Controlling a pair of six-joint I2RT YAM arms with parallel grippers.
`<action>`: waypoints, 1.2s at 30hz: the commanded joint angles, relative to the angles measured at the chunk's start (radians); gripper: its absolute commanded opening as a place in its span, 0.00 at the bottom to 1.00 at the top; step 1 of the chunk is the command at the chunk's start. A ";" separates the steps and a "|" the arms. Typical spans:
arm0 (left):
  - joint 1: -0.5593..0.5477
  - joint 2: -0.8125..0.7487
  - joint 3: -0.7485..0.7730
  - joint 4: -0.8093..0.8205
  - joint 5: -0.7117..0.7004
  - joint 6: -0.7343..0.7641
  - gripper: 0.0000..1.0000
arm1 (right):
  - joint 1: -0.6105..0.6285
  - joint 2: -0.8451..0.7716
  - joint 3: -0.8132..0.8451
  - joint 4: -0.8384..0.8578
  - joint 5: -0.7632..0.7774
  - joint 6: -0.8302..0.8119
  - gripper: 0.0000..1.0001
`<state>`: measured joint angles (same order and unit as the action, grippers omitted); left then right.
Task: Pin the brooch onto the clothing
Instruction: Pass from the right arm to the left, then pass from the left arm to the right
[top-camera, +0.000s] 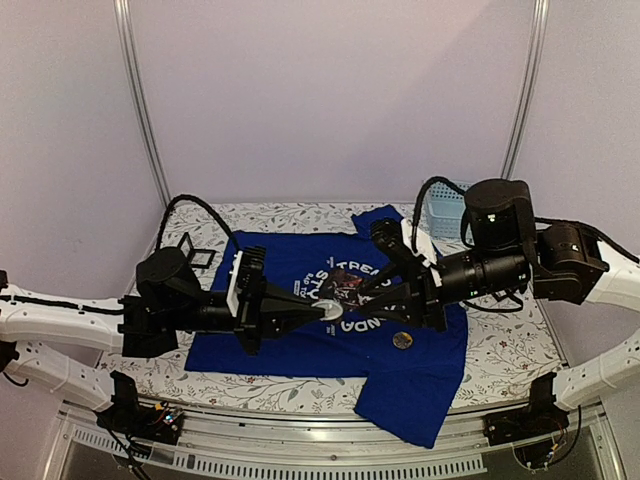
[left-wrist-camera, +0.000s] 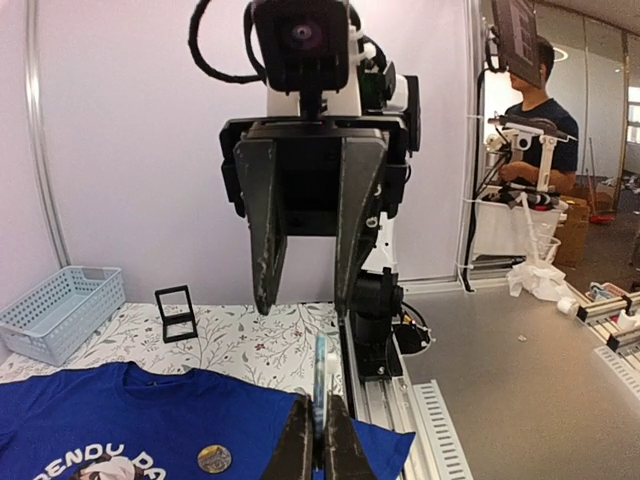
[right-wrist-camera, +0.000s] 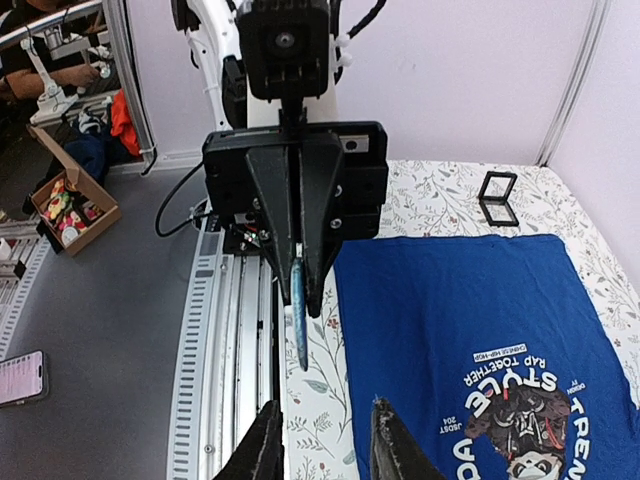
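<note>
Left pincer (left-wrist-camera: 320, 402) is clamped on the brooch (left-wrist-camera: 319, 362), held edge-on above the shirt (top-camera: 290, 345). Right pincer (left-wrist-camera: 305, 300) faces it head-on, jaws apart.

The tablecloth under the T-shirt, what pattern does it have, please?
White tablecloth with grey leafy sprigs; clearest in the left wrist view.

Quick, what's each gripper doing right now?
Left gripper: closed on the thin round brooch, held edge-on.
Right gripper: jaws open, holding nothing.
</note>
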<state>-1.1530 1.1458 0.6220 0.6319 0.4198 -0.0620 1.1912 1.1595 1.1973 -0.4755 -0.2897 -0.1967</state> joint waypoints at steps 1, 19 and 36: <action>-0.001 -0.020 -0.027 0.174 -0.050 -0.029 0.00 | 0.004 -0.055 -0.073 0.273 0.015 0.081 0.29; -0.007 -0.022 -0.057 0.258 -0.077 -0.052 0.00 | 0.006 0.056 -0.157 0.608 -0.079 0.192 0.18; 0.000 -0.128 -0.038 0.033 -0.161 -0.003 0.29 | 0.005 0.019 -0.132 0.477 -0.069 0.143 0.00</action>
<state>-1.1538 1.0676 0.5720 0.7815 0.3176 -0.1036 1.1923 1.2160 1.0260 0.0631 -0.3618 -0.0257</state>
